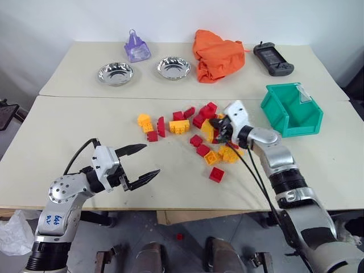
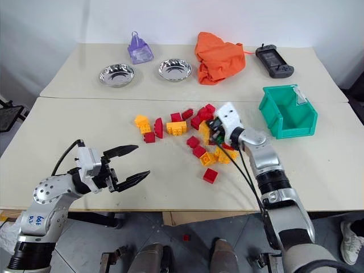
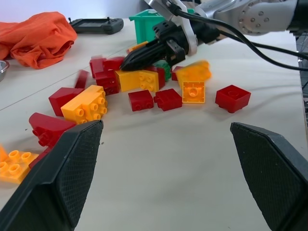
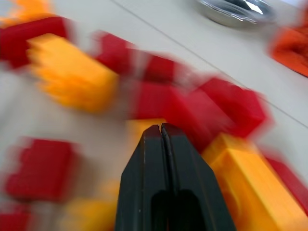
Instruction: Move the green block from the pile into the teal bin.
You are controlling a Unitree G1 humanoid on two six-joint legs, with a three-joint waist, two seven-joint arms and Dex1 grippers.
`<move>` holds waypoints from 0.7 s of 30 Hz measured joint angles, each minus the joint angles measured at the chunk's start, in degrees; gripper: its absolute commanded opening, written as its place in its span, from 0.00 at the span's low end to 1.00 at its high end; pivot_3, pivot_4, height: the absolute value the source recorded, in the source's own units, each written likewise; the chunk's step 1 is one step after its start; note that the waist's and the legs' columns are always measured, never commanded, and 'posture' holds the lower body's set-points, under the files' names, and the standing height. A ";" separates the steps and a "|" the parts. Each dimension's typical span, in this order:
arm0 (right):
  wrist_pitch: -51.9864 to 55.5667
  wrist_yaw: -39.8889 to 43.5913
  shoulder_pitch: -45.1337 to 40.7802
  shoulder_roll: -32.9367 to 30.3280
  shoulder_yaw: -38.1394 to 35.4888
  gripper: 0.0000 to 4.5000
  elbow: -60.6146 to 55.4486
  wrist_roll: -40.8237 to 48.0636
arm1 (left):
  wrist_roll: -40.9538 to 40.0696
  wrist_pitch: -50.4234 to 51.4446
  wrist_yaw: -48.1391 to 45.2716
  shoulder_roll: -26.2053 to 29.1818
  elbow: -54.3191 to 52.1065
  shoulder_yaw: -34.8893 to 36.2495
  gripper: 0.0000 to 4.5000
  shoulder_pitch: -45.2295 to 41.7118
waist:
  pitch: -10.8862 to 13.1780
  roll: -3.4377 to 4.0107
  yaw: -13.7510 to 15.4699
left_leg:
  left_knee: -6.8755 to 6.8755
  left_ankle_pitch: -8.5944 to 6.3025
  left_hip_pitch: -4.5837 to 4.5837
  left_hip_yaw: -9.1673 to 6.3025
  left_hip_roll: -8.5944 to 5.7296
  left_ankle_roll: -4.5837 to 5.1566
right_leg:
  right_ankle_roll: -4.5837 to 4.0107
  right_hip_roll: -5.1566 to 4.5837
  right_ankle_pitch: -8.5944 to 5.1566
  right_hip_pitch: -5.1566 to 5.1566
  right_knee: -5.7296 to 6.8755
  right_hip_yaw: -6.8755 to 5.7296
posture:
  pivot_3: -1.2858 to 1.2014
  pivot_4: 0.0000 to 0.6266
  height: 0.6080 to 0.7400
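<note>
The right gripper (image 3: pixel 132 60), fingers pressed together on nothing, sat low among the pile (image 1: pixel 187 133). The green block (image 3: pixel 163 70) seemed to lie just behind those fingertips, still within the pile. The teal bin (image 1: pixel 291 109) stood beside the pile. The left gripper (image 1: pixel 141 164) hung spread, well apart from the pile.

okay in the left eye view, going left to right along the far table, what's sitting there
Steel bowl → purple bag → second steel bowl → orange cloth → black handheld controller.
</note>
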 measured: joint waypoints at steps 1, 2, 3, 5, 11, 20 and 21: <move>-0.45 -0.08 -0.38 -0.47 -0.74 0.01 1.66 -0.18 | 0.03 0.00 0.07 -0.03 0.01 0.00 1.00 0.00 | 0.00 0.00 -0.11 | -0.01 0.00 0.00 0.01 0.00 0.00 | 0.00 0.00 0.00 0.00 -0.01 0.00 | 0.52 0.24 1.00; -1.30 -0.02 -0.99 -0.87 -1.11 0.01 3.53 -0.38 | 0.08 0.00 0.11 -0.07 0.09 -0.01 1.00 -0.02 | 0.00 0.00 -0.32 | -0.01 0.00 0.00 0.01 0.00 0.00 | 0.00 0.00 0.00 0.00 0.00 0.00 | 0.52 0.24 1.00; -1.83 0.30 -1.32 -1.41 -1.34 0.01 4.86 -0.83 | 0.09 -0.01 0.12 -0.13 0.14 -0.02 1.00 -0.04 | 0.00 0.00 -0.66 | -0.03 0.00 0.01 0.01 0.01 0.00 | 0.00 0.00 0.00 0.00 0.00 0.00 | 0.52 0.24 1.00; -2.58 0.74 -1.36 -1.60 -1.42 0.01 5.16 -1.14 | 0.13 -0.01 0.12 -0.17 0.63 -0.06 1.00 -0.23 | 0.00 0.00 -1.19 | -0.04 0.00 0.02 0.01 0.01 -0.01 | 0.00 0.00 0.00 0.00 0.01 0.00 | 0.52 0.24 1.00; -2.80 6.65 3.74 -3.44 -1.21 0.01 -0.13 -0.81 | 0.19 -0.10 -0.02 -0.17 1.96 -0.24 1.00 -0.82 | 0.00 0.01 -1.34 | -0.08 0.00 0.04 0.05 0.02 -0.01 | 0.00 0.00 0.00 0.00 -0.01 0.01 | 0.52 0.24 1.00; 5.12 15.67 16.42 -10.74 -2.89 0.01 -20.06 3.42 | 0.15 -0.34 -0.85 0.30 3.83 0.96 1.00 -0.99 | 0.02 0.04 -1.01 | -0.06 0.00 0.02 0.05 0.02 0.00 | 0.00 0.00 0.00 -0.02 -0.03 0.01 | 0.52 0.24 1.00; 5.12 16.32 18.02 -12.31 -4.41 0.01 -21.85 4.46 | 0.15 -0.36 -1.13 0.31 4.13 1.02 1.00 -0.90 | 0.02 0.05 -0.91 | -0.06 -0.01 0.00 0.05 0.02 0.00 | 0.00 0.00 0.00 -0.02 -0.06 0.01 | 0.52 0.24 1.00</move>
